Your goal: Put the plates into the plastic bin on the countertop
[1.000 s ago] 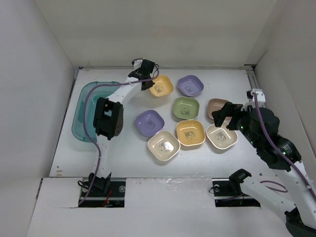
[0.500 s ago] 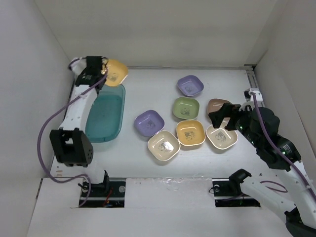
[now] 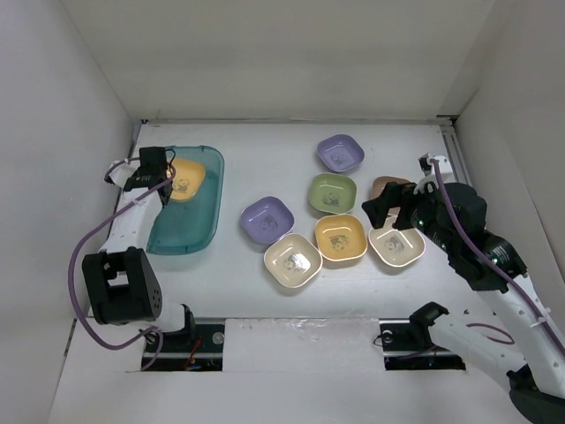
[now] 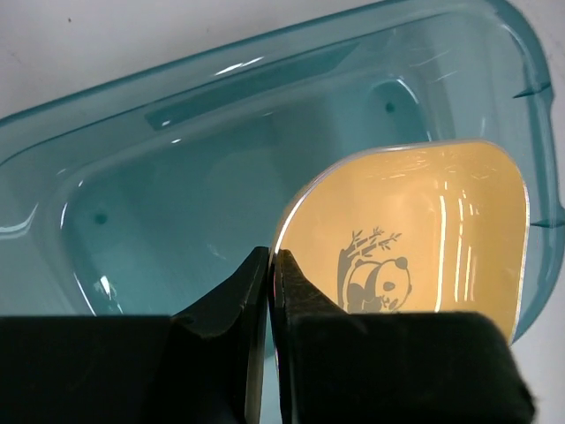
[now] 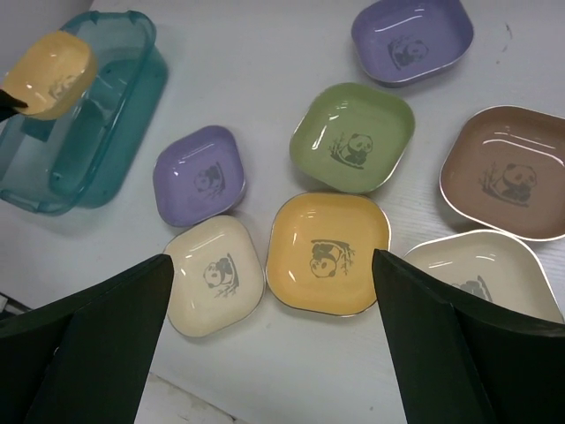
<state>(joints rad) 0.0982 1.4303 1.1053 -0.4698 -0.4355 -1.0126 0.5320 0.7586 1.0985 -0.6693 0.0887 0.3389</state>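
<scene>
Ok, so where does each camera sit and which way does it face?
Top external: fixed high behind the arm bases, looking down on the countertop; left gripper and right gripper show.
Left wrist: on the left arm, looking past its shut fingers into the plastic bin; they pinch the yellow-orange plate.
Right wrist: on the right arm, looking down across seven plates toward the bin; open fingers at bottom corners.
Shared: all show that plate and bin.

A white tabletop [image 3: 265,150] is sitting boxed in by plain white walls: a left wall [image 3: 53,177], a far wall [image 3: 282,53] and a right wall [image 3: 521,106] are rising from its edges. A white ledge [image 3: 300,329] is running along its near edge. Soft, even light is casting only faint shadows.
</scene>
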